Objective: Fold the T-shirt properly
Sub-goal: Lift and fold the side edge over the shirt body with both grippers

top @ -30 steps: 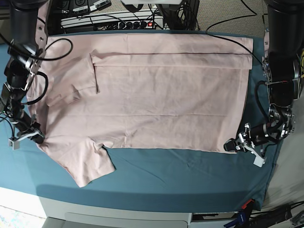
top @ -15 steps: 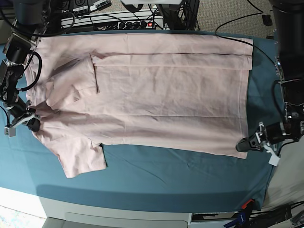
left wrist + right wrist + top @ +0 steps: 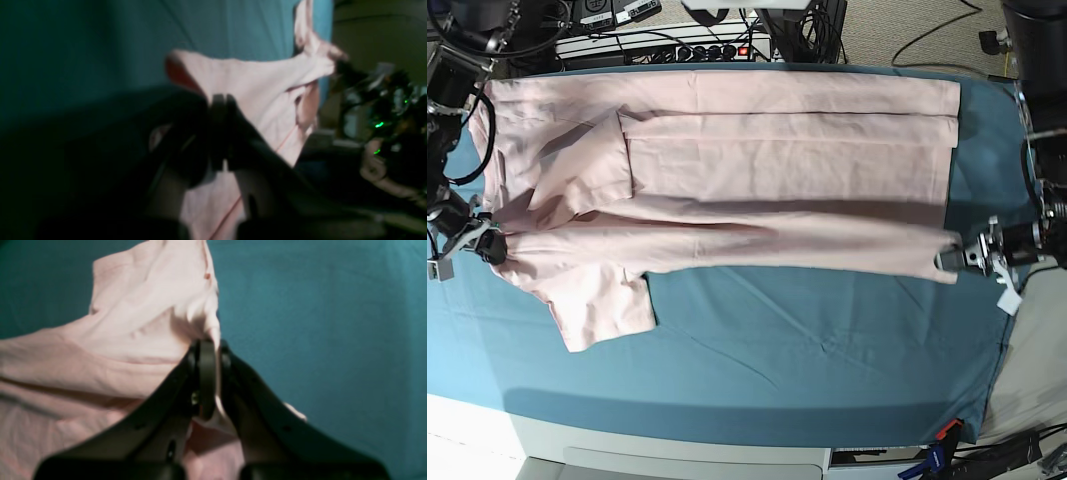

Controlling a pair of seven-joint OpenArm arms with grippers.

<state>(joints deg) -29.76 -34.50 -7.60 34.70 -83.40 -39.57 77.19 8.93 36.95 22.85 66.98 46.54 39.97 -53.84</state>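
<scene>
We see the pale pink T-shirt (image 3: 767, 170) spread across the far half of the teal cloth sheet (image 3: 807, 370), its near edge lifted into a taut line between both arms. The left gripper (image 3: 955, 258) pinches the hem corner at the right (jaws clamped tight on fabric), and the right gripper (image 3: 493, 249) clamps the shoulder at the left. One sleeve (image 3: 599, 310) hangs nearest us.

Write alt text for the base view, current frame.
A large pale pink cotton T-shirt lies spread on a teal cloth sheet, its near edge lifted and stretched taut between two end effectors. The left end effector pinches the hem corner at the view's right; the right end effector pinches the shoulder end at the view's left.
</scene>
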